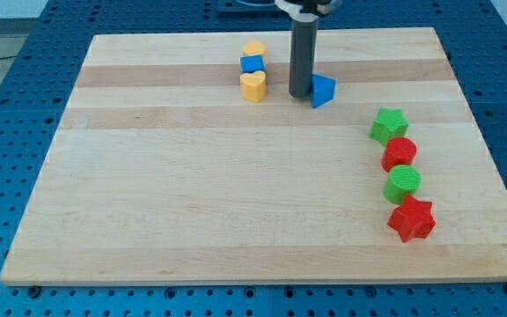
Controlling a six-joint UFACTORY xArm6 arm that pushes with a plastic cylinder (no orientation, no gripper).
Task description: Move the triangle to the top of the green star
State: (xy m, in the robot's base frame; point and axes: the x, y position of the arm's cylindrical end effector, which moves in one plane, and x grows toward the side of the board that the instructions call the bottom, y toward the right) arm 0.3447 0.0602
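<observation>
The blue triangle lies near the top middle of the wooden board. My tip rests on the board right against the triangle's left side. The green star lies to the right and a little below the triangle, at the head of a column of blocks on the board's right side. A bare gap of board separates the triangle from the green star.
Below the green star sit a red round block, a green round block and a red star. Left of my tip, an orange block, a blue cube and a yellow heart stand in a column.
</observation>
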